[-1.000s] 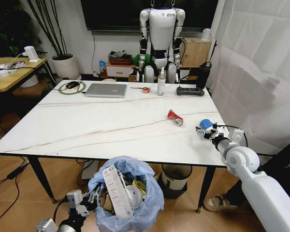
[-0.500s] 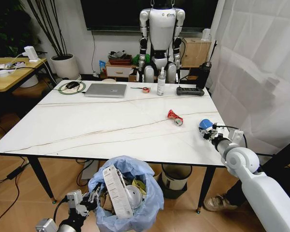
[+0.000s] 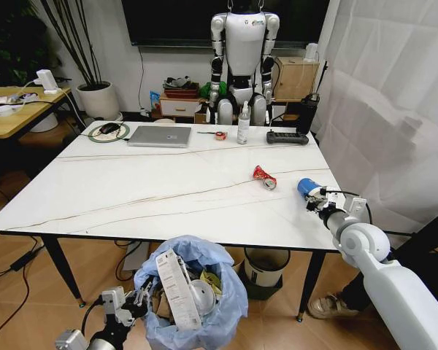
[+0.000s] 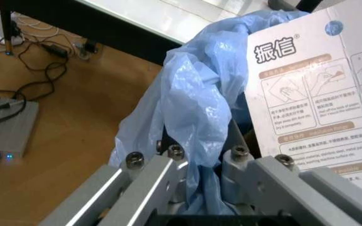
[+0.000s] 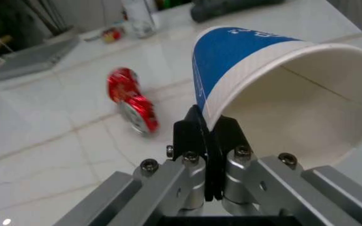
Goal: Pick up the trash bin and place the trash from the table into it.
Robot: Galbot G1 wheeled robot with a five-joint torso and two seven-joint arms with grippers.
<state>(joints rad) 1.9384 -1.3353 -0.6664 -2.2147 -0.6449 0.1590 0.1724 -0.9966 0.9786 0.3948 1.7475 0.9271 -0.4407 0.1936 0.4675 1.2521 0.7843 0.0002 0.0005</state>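
Note:
The trash bin (image 3: pixel 197 292), lined with a puffy light-blue bag (image 4: pixel 193 103), hangs below the table's (image 3: pixel 131 197) near edge. My left gripper (image 3: pixel 141 295) is shut on its rim, the fingers (image 4: pixel 168 155) pinching the bag. A printed white packet (image 4: pixel 319 94) sticks up among the litter inside. Over the table's right edge my right gripper (image 3: pixel 315 199) is shut on the blue-white cup (image 3: pixel 305 187), its fingers (image 5: pixel 197 136) clamped on the tilted cup's (image 5: pixel 275 89) rim. A crushed red can (image 3: pixel 263 176) lies on the table just left of the cup; the can (image 5: pixel 130 101) faces the right wrist camera.
A grey laptop (image 3: pixel 160 135), spray bottle (image 3: pixel 243 124) and black power strip (image 3: pixel 287 137) line the far edge. A humanoid robot (image 3: pixel 243 58) stands behind. Another bin (image 3: pixel 266 268) sits under the table. A wood desk (image 3: pixel 14 109) is at left, a white curtain (image 3: pixel 394 95) at right.
My right gripper has closed on the cup. The left gripper and bin have stayed put.

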